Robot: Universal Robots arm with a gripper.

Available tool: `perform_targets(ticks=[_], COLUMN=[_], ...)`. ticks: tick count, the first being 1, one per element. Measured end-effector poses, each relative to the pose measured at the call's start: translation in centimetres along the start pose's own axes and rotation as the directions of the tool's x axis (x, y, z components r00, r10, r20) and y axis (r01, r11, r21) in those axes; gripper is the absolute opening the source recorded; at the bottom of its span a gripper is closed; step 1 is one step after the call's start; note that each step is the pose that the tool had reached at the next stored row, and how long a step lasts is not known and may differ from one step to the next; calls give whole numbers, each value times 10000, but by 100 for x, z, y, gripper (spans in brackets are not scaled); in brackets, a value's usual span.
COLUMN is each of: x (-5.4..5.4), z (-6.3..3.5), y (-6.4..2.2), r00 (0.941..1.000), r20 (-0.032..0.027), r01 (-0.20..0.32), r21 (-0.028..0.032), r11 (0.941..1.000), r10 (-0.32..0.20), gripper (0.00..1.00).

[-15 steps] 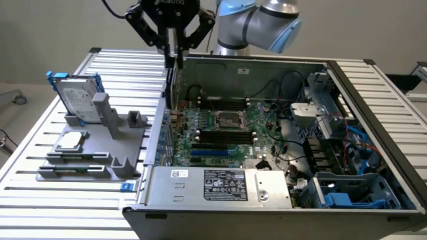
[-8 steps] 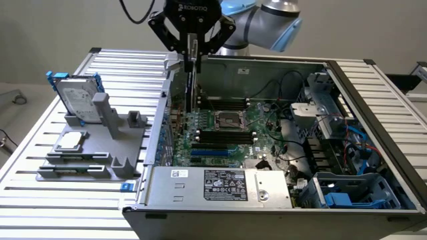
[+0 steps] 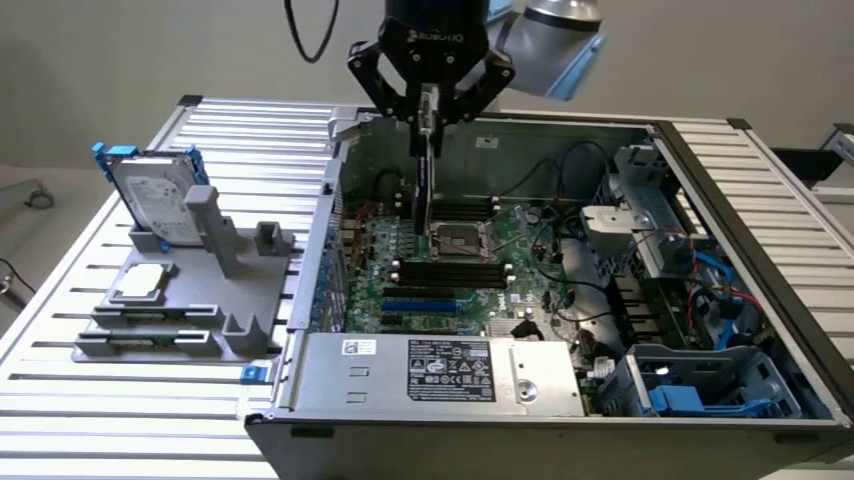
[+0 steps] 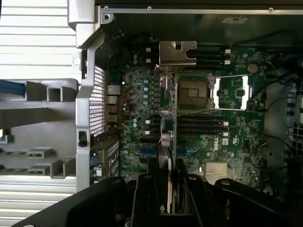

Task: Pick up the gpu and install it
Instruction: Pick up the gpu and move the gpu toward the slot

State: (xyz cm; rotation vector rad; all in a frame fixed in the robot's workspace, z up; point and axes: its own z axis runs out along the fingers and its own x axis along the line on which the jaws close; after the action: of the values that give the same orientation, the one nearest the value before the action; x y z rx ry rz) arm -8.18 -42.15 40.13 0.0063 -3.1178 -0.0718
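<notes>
- In the exterior view, the gripper (image 3: 427,115) hangs above the rear half of the open computer case (image 3: 514,150). Its two dark fingers are clamped on the top of the gpu (image 3: 422,185).
- The gpu shows edge-on here as a thin dark strip. It hangs straight down from the fingers into the case.
- The card's lower end is inside the case, over the motherboard (image 3: 454,280) and just beside the square CPU socket (image 3: 463,240). I cannot tell whether it touches the board.
- There is open board on both sides of the card. The case's side wall stands off on the exterior view's left, and the tangle of cables and drive bays lies on the right.
- The power supply (image 3: 441,370) closes off the front of the case, well apart from the card.
- Outside the case, on the exterior view's left, a grey fixture (image 3: 200,300) holds a hard drive (image 3: 154,200) in a blue frame and a small silver chip (image 3: 143,283).
- In the wrist view, the card is again edge-on, a narrow line running from between the black fingers (image 4: 151,189) toward the back of the case.
- The card ends in a notched silver bracket (image 4: 177,53) near the case's rear wall.
- The card crosses over the black memory slots (image 4: 203,125). The case's perforated wall (image 4: 97,104) stands well to one side.
</notes>
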Motion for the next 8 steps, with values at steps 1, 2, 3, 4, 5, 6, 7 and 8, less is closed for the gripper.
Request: perform_targets(ticks=[1,2,3,4,5,6,7,8], x=[-46,-92,-137,-183,-228,-273,-319,-339], z=[17,34,52,69,86,103,118,123], y=[4,9,14,19,23,27,33,37], r00=[10000,10000,10000,10000,10000,10000,10000,10000], r20=[0,0,0,0,0,0,1,3], r01=[1,0,0,-1,-1,-1,0,0], r21=[0,1,0,1,1,1,1,-1], r11=[10000,10000,10000,10000,10000,10000,10000,10000], r10=[-1,0,0,1,1,1,0,0], gripper=[26,26,26,26,26,26,26,26])
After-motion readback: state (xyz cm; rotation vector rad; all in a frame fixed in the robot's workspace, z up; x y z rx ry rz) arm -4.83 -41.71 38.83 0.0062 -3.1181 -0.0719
